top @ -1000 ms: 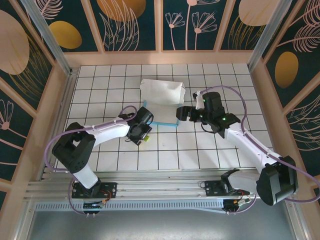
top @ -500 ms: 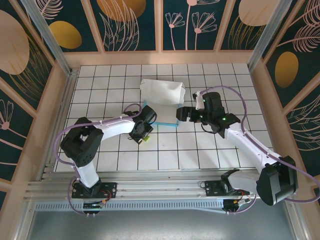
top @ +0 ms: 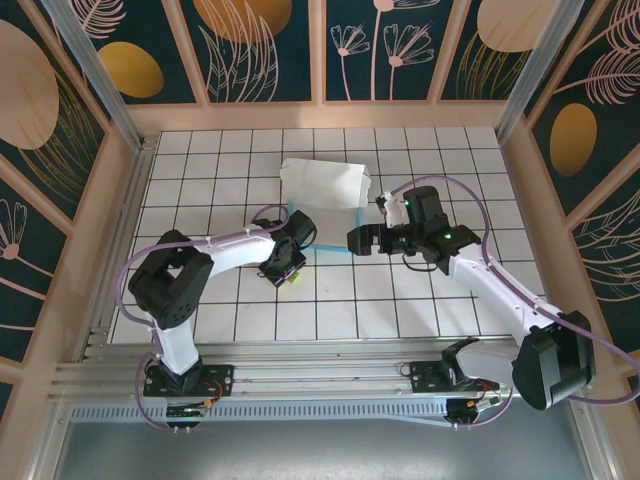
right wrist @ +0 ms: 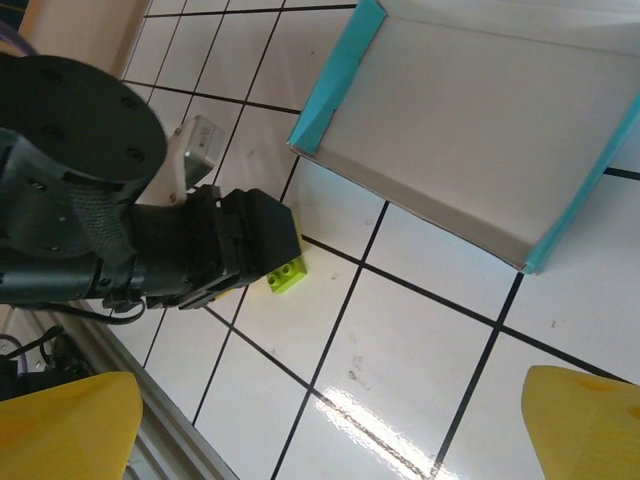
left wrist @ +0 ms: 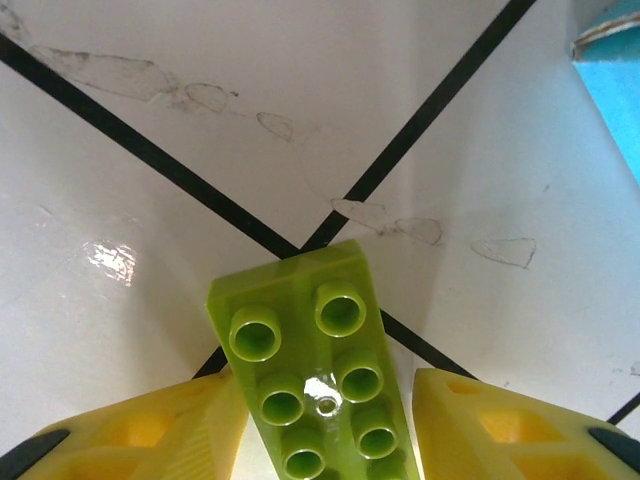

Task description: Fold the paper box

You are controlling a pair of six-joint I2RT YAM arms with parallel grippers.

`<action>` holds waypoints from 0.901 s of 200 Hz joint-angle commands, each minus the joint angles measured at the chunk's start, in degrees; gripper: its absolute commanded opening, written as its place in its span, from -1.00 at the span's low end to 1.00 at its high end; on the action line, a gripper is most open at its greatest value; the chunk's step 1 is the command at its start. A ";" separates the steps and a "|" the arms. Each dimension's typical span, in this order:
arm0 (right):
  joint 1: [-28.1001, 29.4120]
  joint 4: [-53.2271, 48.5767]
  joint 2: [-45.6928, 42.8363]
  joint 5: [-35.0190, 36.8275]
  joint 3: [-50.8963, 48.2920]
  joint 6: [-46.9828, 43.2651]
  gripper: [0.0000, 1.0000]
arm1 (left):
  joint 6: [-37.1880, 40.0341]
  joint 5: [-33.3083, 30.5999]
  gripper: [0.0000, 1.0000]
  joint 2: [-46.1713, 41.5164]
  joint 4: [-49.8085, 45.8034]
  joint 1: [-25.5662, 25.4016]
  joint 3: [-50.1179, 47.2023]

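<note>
The paper box lies mid-table, white side up with thin teal edges, its far part puffed up. The right wrist view shows its near end with teal side flaps raised. A teal corner of the paper box shows in the left wrist view. My left gripper is low on the tiles just left of the box's near corner. Its yellow fingers flank a lime-green brick: one touches it, the other stands off by a gap. My right gripper hovers wide open at the box's near right corner.
The same green brick lies on the white tiled floor under the left arm's black wrist. Wooden walls fence the table on three sides. An aluminium rail runs along the near edge.
The left jaws have narrowed around the green brick and the left arm has swung in closer. The right gripper has slid a little left and toward the near edge, opening wider.
</note>
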 commanded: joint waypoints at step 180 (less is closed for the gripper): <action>-0.31 -2.43 -0.90 5.12 3.55 0.06 0.98 | 24.12 -13.85 -0.74 -9.62 -1.39 0.30 3.99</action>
